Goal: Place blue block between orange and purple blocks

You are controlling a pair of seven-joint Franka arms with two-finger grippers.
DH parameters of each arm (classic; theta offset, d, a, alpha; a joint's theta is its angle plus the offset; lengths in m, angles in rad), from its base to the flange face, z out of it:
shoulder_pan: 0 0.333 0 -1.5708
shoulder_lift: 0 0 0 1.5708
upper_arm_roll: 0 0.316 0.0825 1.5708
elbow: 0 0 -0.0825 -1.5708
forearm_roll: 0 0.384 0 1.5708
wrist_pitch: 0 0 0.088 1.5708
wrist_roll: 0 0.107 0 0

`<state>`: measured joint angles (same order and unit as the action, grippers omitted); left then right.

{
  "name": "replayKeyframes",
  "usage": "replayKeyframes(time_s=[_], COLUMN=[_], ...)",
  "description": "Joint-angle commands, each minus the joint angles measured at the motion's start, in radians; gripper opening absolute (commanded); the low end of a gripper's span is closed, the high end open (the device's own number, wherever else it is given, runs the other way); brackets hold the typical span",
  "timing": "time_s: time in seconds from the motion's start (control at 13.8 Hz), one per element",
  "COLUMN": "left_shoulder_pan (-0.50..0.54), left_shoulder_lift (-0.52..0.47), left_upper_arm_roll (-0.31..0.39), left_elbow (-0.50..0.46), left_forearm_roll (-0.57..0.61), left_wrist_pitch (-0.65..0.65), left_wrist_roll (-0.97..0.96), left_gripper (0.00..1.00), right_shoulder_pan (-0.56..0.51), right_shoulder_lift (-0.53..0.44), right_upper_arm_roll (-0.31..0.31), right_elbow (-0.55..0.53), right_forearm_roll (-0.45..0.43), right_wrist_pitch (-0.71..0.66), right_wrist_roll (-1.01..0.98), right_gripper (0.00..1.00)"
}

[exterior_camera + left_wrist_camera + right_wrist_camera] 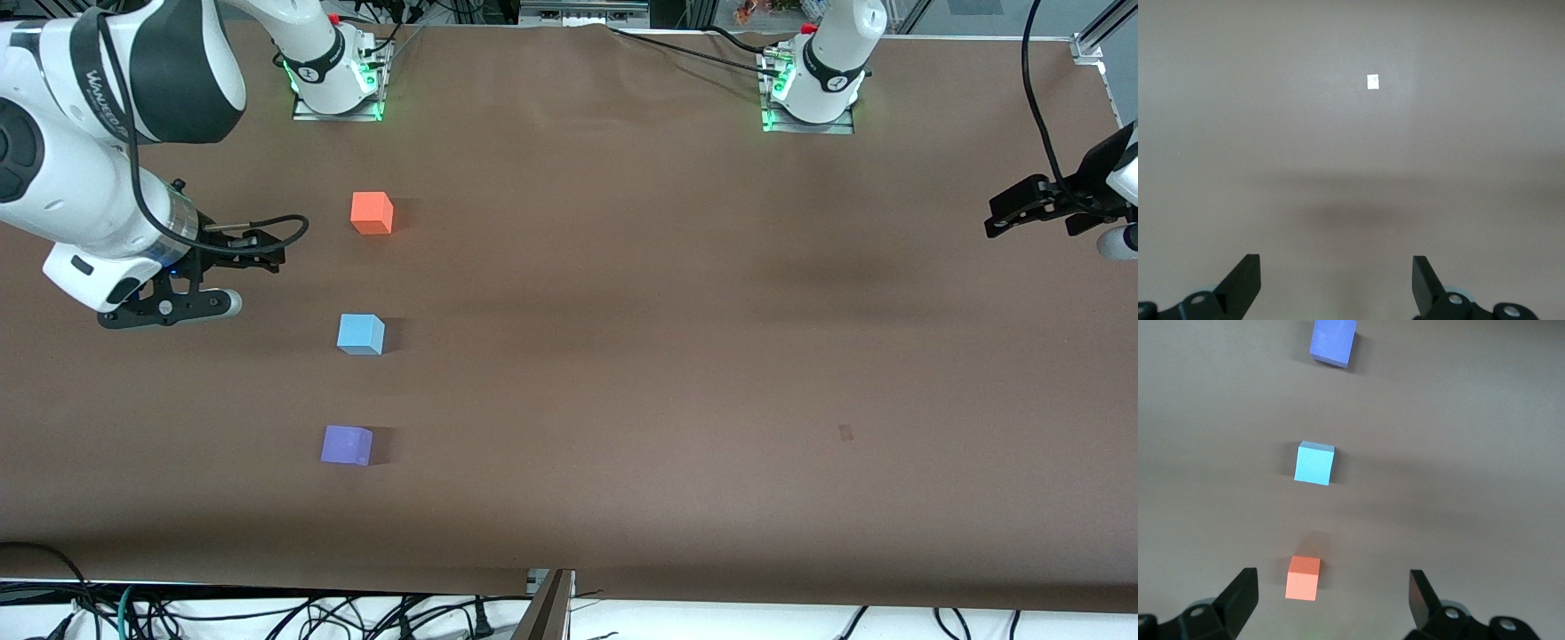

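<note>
The blue block (360,334) is already sitting between the orange block (372,213) and purple block (347,445). Both the right gripper (191,293) and the waiting left gripper (1036,213) are hanging wide open, empty. Any stray sweep is risking knocking that row apart.

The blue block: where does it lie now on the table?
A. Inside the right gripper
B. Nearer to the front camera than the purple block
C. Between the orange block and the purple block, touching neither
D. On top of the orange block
C: the blue block sits apart from both, nearer the front camera than the orange block and farther than the purple block.

brown table (622,356), orange block (372,213), blue block (360,334) between, purple block (347,445) nearest camera
</note>
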<state>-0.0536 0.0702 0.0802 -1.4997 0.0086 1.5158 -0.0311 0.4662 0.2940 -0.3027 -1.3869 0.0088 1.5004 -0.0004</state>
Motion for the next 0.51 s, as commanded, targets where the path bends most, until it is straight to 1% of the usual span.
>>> replayKeyframes(time_s=[0.0, 0.07, 0.14, 0.22, 0.29, 0.36, 0.43], left_shoulder_pan=[0.009, 0.008, 0.008, 0.008, 0.008, 0.008, 0.008], left_shoulder_lift=[0.014, 0.017, 0.02, 0.02, 0.022, 0.023, 0.028], left_upper_arm_roll=[0.003, 0.003, 0.003, 0.003, 0.001, 0.001, 0.001], left_elbow=[-0.002, -0.002, -0.002, -0.004, -0.014, -0.017, -0.017], left_forearm_roll=[0.014, 0.014, 0.014, 0.014, 0.014, 0.014, 0.013], left_wrist_pitch=[0.05, 0.052, 0.053, 0.069, 0.082, 0.09, 0.09], left_wrist_roll=[0.008, 0.008, 0.008, 0.008, 0.008, 0.008, 0.008], left_gripper=[1.0, 1.0, 1.0, 1.0, 1.0, 1.0, 1.0], right_shoulder_pan=[-0.009, -0.012, -0.026, -0.078, -0.154, -0.209, -0.239], right_shoulder_lift=[0.014, 0.011, -0.001, -0.028, -0.085, -0.128, -0.178], right_upper_arm_roll=[0.016, 0.022, 0.048, 0.101, 0.159, 0.178, 0.183], right_elbow=[0.037, 0.037, 0.031, 0.029, 0.023, -0.006, -0.035], right_forearm_roll=[0.022, 0.017, -0.002, -0.044, -0.052, -0.047, -0.033], right_wrist_pitch=[-0.043, -0.034, -0.031, -0.032, -0.028, -0.008, 0.009], right_wrist_roll=[0.055, 0.081, 0.082, 0.076, 0.082, 0.077, 0.077], right_gripper=[1.0, 1.0, 1.0, 1.0, 1.0, 1.0, 1.0])
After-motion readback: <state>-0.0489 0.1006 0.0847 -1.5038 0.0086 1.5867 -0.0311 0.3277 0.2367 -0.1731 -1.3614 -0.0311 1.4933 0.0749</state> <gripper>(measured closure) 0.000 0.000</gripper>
